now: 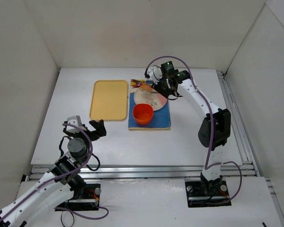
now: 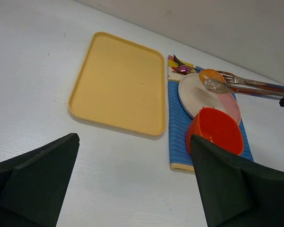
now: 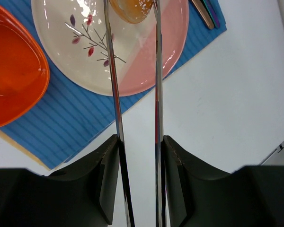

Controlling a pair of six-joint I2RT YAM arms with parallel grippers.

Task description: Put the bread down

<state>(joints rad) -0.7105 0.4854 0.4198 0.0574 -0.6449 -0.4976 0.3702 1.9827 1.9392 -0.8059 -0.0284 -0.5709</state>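
So the bread (image 3: 131,9) is pinched between the tips of a pair of metal tongs (image 3: 114,94), at the far edge of the pink-and-white plate (image 3: 146,61). I can't tell if it's touching the plate or just above it. The right tool (image 3: 138,146) is clamped on the tong arms, squeezing them together. The top of the bun is cut off in the right wrist view, and from overhead it shows just left of the right tool. The orange cup (image 1: 143,114) sits just beside the plate on the near side, both on a blue striped mat (image 1: 161,118). There's some shiny cutlery (image 2: 182,68) at the mat's far edge that's hard to make out. A yellow tray (image 1: 109,99) lies left of the mat. The left tool (image 1: 97,128) has its fingers wide apart over the bench (image 1: 61,123), well away from everything.
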